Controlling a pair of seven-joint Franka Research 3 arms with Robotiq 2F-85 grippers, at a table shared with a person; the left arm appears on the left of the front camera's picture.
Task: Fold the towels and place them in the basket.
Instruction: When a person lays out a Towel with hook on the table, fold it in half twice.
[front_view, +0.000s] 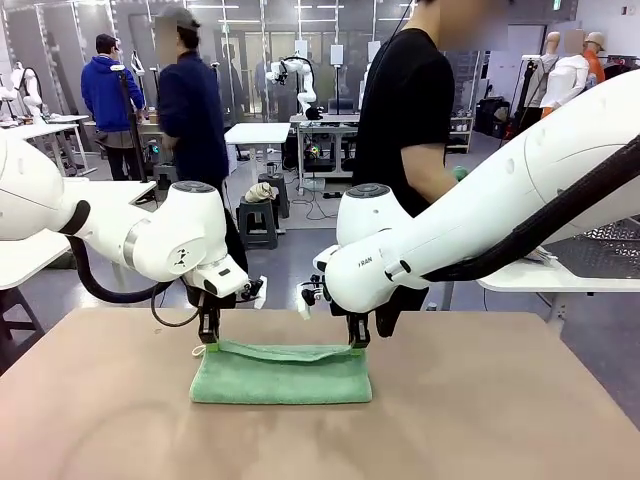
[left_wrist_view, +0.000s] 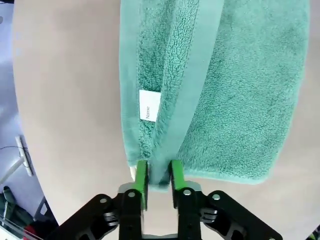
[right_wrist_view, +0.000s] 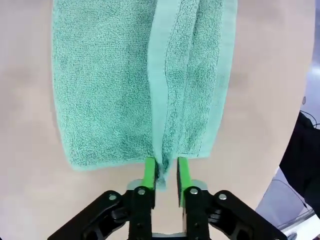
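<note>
Folded mint-green towel (front_view: 280, 378) lying as a long narrow band on the tan surface (front_view: 480, 420), near the middle and square to the front view. At its left end, the left claw (front_view: 209, 343), pointing straight down; at its right end, the right claw (front_view: 356, 343), likewise upright, both set on the far long edge. Between the two, the top layer's hem lifted slightly off the rest and sagging a little in the middle. From the left wrist, green pads (left_wrist_view: 141, 175) standing a little apart on either side of the doubled hem at the corner, the cloth filling the gap between them. Firm pinch or mere contact there: impossible to tell. Small white tag (left_wrist_view: 149, 106) sewn just inside that hem, not far from the corner. From the right wrist, the other pair of pads (right_wrist_view: 149, 172) also slightly parted, the hem hugging one pad and a thin sliver of space showing beside the other, so jaws narrowly open around the edge rather than clamped on it. Remainder of the towel spread flat, one broad layer to one side of the hem and a narrower strip to the other. Beyond the far edge of the surface, a person (front_view: 405, 110) in a black shirt, standing behind the right arm.
</note>
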